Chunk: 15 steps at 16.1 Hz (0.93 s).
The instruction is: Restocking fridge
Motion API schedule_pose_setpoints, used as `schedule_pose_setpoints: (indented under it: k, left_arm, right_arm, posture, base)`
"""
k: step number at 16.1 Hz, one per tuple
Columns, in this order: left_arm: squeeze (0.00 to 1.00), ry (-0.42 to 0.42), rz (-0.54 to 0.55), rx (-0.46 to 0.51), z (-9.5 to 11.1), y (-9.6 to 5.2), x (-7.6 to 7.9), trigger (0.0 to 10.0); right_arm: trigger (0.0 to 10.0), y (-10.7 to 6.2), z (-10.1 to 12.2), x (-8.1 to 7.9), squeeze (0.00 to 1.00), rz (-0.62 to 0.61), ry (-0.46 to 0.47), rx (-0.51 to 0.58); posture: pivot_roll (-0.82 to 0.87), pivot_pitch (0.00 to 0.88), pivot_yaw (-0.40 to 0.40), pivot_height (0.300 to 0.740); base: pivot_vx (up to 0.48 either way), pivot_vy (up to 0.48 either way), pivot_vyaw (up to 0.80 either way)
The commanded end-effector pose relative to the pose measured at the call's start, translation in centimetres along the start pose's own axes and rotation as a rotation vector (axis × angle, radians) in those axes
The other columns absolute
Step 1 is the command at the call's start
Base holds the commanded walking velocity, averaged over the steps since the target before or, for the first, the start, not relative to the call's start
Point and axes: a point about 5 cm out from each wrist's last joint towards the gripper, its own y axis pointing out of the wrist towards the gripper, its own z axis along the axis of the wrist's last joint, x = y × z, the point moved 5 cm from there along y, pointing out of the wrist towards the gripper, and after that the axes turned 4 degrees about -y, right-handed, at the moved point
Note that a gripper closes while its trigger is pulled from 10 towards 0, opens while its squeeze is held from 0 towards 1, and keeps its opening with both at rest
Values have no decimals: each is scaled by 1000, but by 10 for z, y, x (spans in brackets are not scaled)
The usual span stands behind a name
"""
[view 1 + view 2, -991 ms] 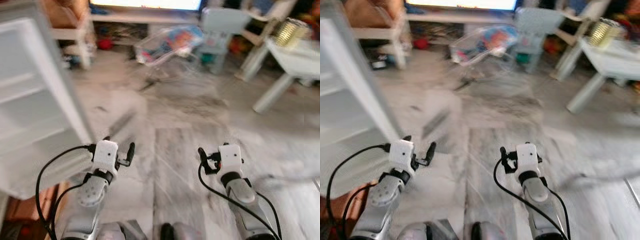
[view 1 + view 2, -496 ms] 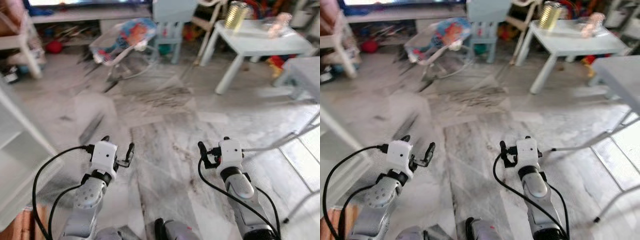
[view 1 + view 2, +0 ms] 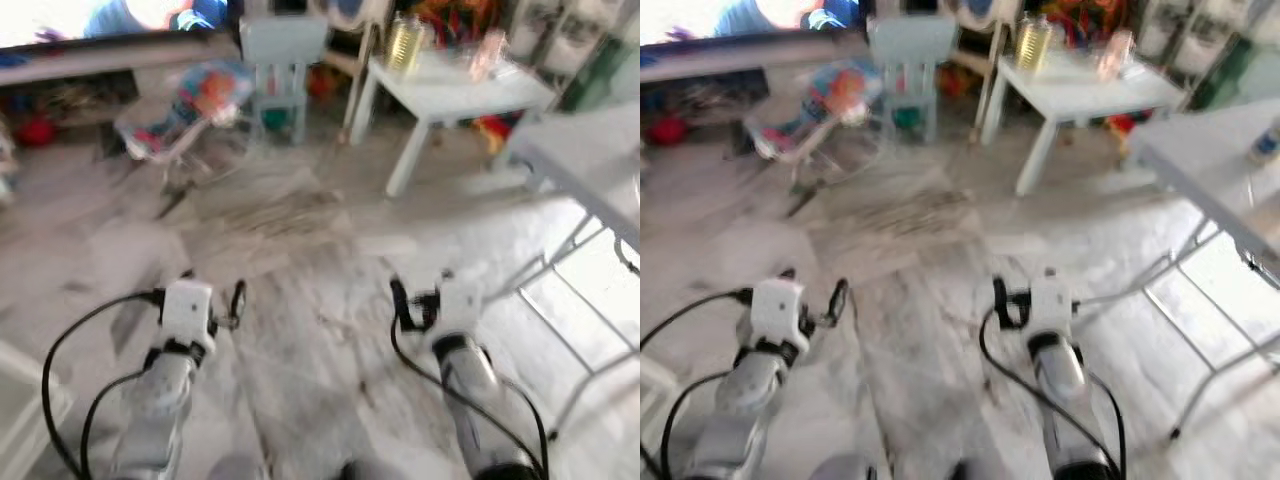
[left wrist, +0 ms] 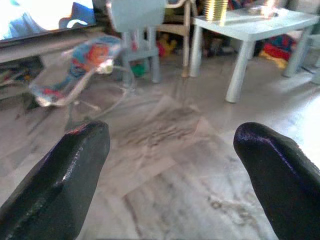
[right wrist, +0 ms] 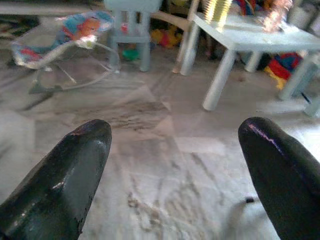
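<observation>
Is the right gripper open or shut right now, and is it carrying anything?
Open and empty: the right gripper has its two black fingers spread wide, with bare floor between them.

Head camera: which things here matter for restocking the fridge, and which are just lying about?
For the job:
- bottle on the folding table, likely stock
- left gripper, open, holding nothing
- right gripper, open, holding nothing

Lying about:
- baby bouncer
- small blue chair
- gold can on the low white table

A gold can stands upright at the back, a little right of centre, on the low white table, beside a blurred pinkish item.
</observation>
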Motion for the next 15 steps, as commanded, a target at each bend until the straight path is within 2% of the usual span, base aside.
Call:
schedule_pose_setpoints:
  k: [1,6,12,15]
  left_arm:
    - [0,-18,-42,16,4,4,15,10000]
    - [0,-19,-56,21,4,5,18,10000]
    - [0,-26,-9,63,16,14,7,10000]
    - [0,-33,-5,78,21,19,8,10000]
  right_arm:
    - [10000,-3,-2,17,0,-39,-19,-7]
    - [10000,0,5,18,0,-50,-15,22]
    - [10000,5,23,19,0,-67,-17,86]
    - [10000,7,37,15,0,-59,-21,131]
  posture:
    - [122,38,-67,740]
    - [118,40,-66,740]
    - [99,62,-58,740]
    - [93,64,-54,740]
  base:
    - [0,0,-800]
    - [0,0,-800]
    - [267,0,-800]
    - [408,0,0]
